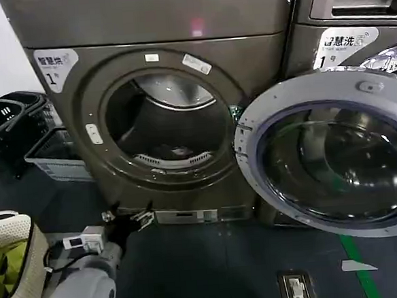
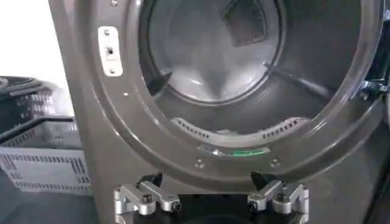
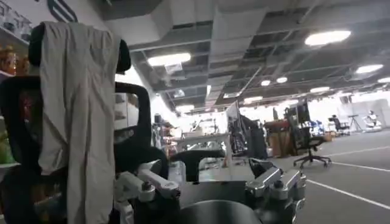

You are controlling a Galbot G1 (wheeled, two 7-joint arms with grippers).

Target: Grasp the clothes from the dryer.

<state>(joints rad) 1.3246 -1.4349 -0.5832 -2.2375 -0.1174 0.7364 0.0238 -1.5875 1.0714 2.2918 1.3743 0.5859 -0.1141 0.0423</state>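
Left tool (image 2: 210,198) hangs low in front of the dryer (image 1: 159,70), just below the porthole rim, fingers spread wide and holding nothing — in the head view it sits at the machine's base (image 1: 127,219). Right tool (image 3: 210,189) points away into the open room, fingers spread, beside an office chair (image 3: 79,122) with a beige garment draped over it. Dryer door (image 1: 335,153) is swung fully open to the right. Clothes (image 1: 178,151) lie inside the drum, on its floor just behind the front lip — a small bundle, white, with a dark patch. Grey crate (image 1: 52,156) and black baskets (image 1: 6,125) stand left of the dryer. A white basket (image 1: 19,270) at lower left holds yellow-green fabric.
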